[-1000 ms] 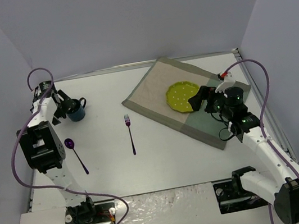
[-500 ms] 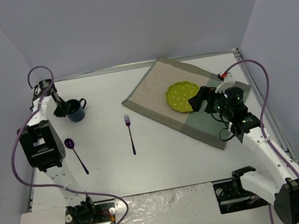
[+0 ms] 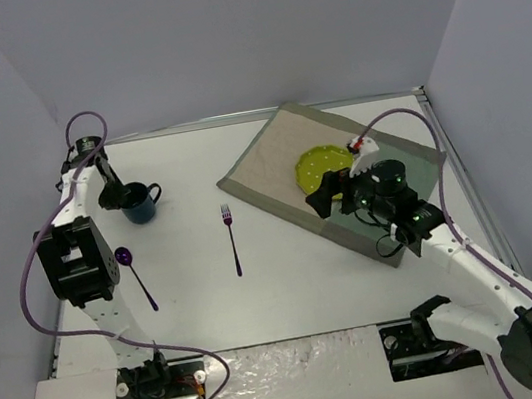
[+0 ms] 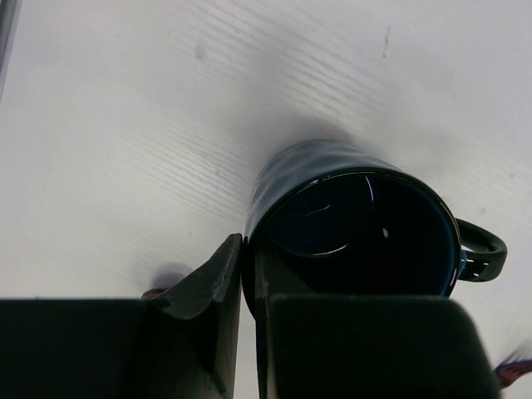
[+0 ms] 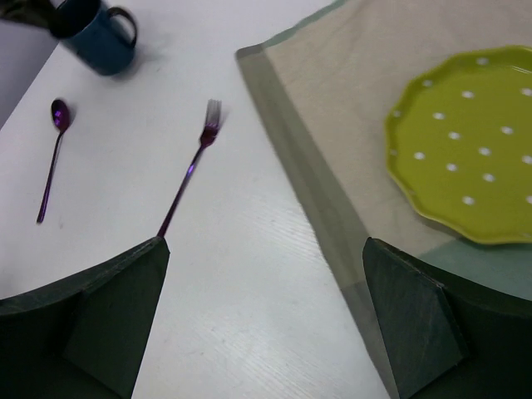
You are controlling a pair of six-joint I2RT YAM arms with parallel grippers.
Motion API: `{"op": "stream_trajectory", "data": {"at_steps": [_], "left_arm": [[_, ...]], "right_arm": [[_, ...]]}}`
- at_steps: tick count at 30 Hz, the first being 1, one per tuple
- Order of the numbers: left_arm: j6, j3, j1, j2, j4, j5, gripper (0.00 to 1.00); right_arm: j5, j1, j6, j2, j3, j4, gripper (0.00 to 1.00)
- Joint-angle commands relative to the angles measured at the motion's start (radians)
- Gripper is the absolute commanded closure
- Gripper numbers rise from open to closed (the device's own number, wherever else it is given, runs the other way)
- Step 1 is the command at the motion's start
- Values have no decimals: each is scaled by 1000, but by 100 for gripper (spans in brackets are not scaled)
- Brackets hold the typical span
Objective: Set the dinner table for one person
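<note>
Right pincer swung left; mug nudged right.

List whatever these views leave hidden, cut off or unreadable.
- Left wrist: the inside of the mug is too dark to show any contents, and the left gripper covers its near rim.
- Right wrist: the plate is cut off by the right edge.
- Top external: the right arm hides part of the placemat, and the tines of the fork are too small to count.
</note>
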State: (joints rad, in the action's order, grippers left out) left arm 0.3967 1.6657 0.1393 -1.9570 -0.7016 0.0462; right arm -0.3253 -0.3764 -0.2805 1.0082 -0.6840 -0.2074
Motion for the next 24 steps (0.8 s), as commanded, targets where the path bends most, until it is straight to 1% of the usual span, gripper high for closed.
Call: {"op": "stream_trajectory", "data": {"at_steps": [1, 4, 7, 10, 12, 14, 17, 21, 24], "left_arm": [[-147, 64, -133, 220, -80, 39, 100], [-206, 51, -276, 275, -119, 59, 100], [-253, 13, -381, 344, -126, 76, 100], [-277, -30, -460, 423, -118, 66, 100], [-280, -49, -510, 455, -114, 54, 100], [-287, -66, -544, 488, -114, 46, 100], [-292, -88, -581, 522, -109, 28, 100], [-295, -97, -607, 544, -119, 17, 100], [-287, -89, -618, 545, -128, 13, 100]], "right_arm": [[79, -197, 176, 80, -126, -63, 0], [106, -295, 262, 139, -165, -82, 0], [111, -362, 378, 209, -234, -63, 0], [56, -379, 436, 320, -374, 54, 3], [23, -382, 460, 362, -416, 71, 5], [-1, -390, 482, 394, -442, 66, 6], [19, -403, 505, 432, -482, 69, 8], [13, -417, 522, 465, -517, 76, 14], [13, -430, 525, 488, -534, 78, 20]]}}
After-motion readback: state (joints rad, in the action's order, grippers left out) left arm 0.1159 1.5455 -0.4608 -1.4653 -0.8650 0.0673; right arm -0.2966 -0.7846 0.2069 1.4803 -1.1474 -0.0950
